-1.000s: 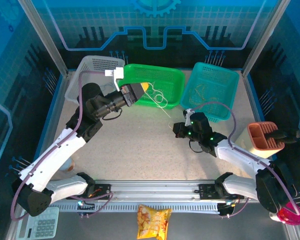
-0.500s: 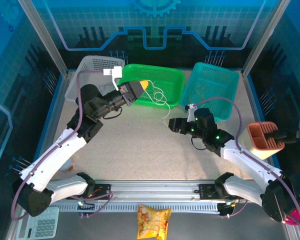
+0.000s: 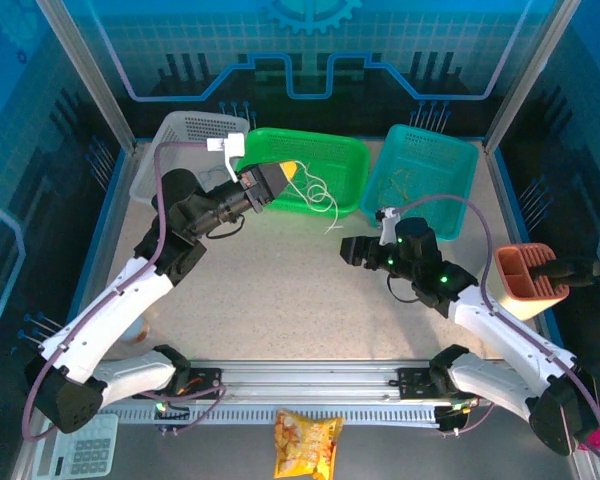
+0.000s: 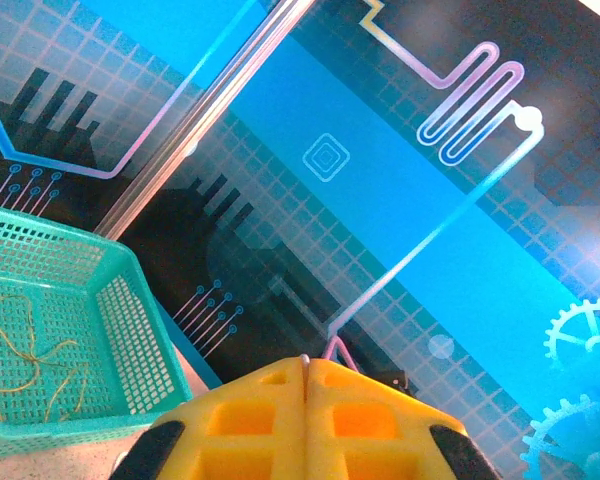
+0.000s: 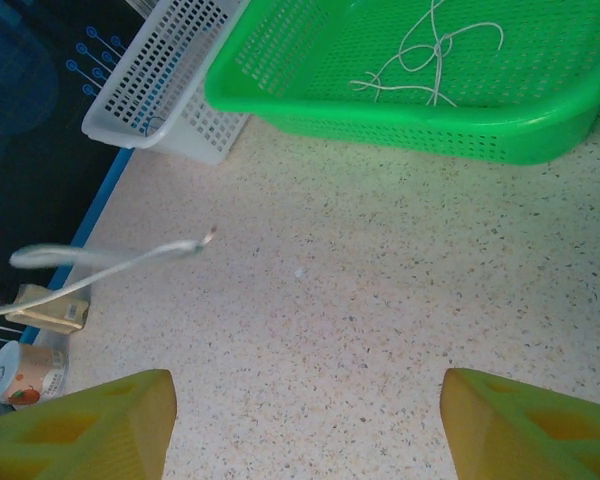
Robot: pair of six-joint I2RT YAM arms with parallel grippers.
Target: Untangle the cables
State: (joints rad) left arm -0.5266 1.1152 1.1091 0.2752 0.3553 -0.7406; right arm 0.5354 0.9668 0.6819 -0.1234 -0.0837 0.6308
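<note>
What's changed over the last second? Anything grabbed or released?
The right gripper opened, apparently releasing the white cables it had stretched out toward itself, and its wrist shifted a little to the right. The strand has drawn back to the front rim of the green basket. The left gripper stayed shut above that basket, and nothing else moved.
</note>
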